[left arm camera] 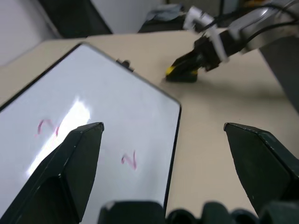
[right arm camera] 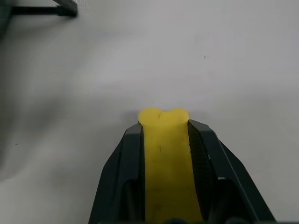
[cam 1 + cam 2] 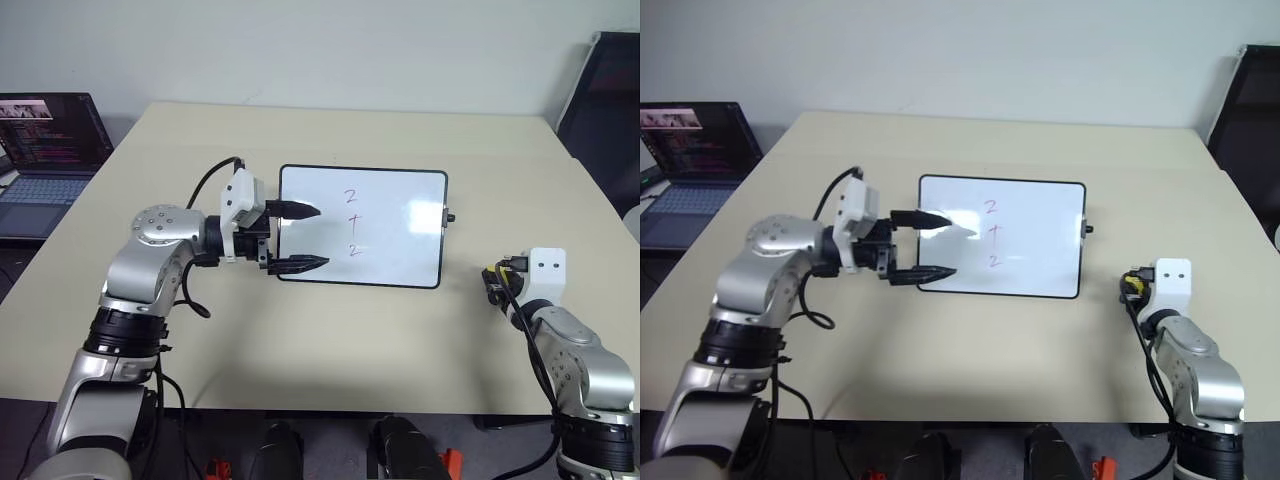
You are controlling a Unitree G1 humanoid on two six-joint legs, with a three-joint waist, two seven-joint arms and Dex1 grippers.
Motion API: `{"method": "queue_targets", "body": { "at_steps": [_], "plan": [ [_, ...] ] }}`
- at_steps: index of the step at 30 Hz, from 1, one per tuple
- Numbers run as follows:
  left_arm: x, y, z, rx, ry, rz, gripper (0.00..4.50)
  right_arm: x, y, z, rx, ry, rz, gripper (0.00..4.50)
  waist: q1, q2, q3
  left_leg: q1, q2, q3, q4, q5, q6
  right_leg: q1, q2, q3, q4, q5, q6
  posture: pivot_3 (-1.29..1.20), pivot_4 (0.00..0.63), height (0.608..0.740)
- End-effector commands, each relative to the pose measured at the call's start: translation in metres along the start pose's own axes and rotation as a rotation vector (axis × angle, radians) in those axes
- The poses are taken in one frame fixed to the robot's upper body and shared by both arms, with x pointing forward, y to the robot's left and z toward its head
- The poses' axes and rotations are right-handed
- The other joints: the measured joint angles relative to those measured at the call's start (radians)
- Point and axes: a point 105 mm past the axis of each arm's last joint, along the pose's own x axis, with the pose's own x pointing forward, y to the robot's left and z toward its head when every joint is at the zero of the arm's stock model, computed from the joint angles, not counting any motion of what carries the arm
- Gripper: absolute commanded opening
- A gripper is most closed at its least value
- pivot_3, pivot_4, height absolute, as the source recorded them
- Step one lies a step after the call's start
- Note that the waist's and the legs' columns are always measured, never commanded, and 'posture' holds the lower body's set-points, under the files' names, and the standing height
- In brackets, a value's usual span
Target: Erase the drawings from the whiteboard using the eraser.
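The whiteboard (image 3: 400, 225) lies flat in the middle of the beige table, with the drawings (image 3: 351, 222), a faint reddish "2", "+", "2", in a column near its centre. My left gripper (image 3: 310, 238) is open over the board's left edge, its fingers (image 1: 70, 163) spread wide and pointing across the board toward the marks. My right gripper (image 3: 495, 280) rests on the table to the right of the board. It is shut on the eraser (image 2: 164, 158), whose yellow top shows squeezed between the two black fingers. The eraser (image 1: 182, 72) lies low on the table, apart from the board.
An open laptop (image 3: 45, 150) sits on a lower surface beyond the table's left edge. A black panel (image 3: 610, 100) stands at the far right corner. Bare tabletop (image 3: 330, 340) stretches between the board and the near edge.
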Motion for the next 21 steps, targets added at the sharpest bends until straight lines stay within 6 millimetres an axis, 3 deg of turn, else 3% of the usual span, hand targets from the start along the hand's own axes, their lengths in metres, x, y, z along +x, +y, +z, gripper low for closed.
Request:
{"method": "queue_targets", "body": {
  "at_steps": [1, 7, 10, 15, 21],
  "plan": [
    [-0.02, 0.009, 0.001, 0.059, 0.097, 0.126, 4.5, -0.026, 0.039, 0.043, -0.133, -0.147, 0.191, 0.97, -0.003, 0.0, 0.0, 0.0, 0.0, 0.0, 0.0, 0.0, 0.0, 0.0, 0.0, 0.0, 0.0, 0.0, 0.0, 0.0, 0.15, 0.74],
    [-0.025, 0.018, -0.008, 0.019, 0.187, 0.238, 4.5, -0.03, 0.091, 0.101, -0.276, -0.321, 0.362, 0.97, -0.003, -0.001, 0.001, 0.001, 0.0, 0.0, 0.003, 0.001, 0.001, 0.0, 0.0, 0.001, 0.003, 0.0, -0.002, 0.0, 0.15, 0.74],
    [-0.023, 0.023, -0.007, 0.004, 0.181, 0.278, 4.5, -0.019, 0.124, 0.114, -0.413, -0.362, 0.445, 0.97, -0.005, -0.001, 0.001, 0.003, 0.0, 0.0, 0.003, 0.001, 0.002, 0.0, 0.0, 0.0, 0.005, 0.0, -0.002, 0.0, 0.15, 0.74],
    [-0.023, 0.029, -0.007, -0.012, 0.179, 0.33, 4.5, 0.012, 0.161, 0.133, -0.542, -0.421, 0.476, 0.97, -0.007, -0.001, 0.001, 0.002, 0.0, 0.0, 0.001, 0.002, 0.002, -0.001, 0.0, 0.0, 0.005, 0.0, -0.002, 0.0, 0.15, 0.74],
    [-0.023, 0.025, -0.008, -0.034, 0.175, 0.326, 4.5, 0.039, 0.188, 0.146, -0.635, -0.465, 0.471, 0.97, -0.011, -0.001, 0.001, -0.003, 0.0, -0.001, 0.0, 0.001, 0.002, -0.005, 0.001, -0.002, 0.007, 0.003, 0.001, 0.0, 0.15, 0.74]
  ]
}}
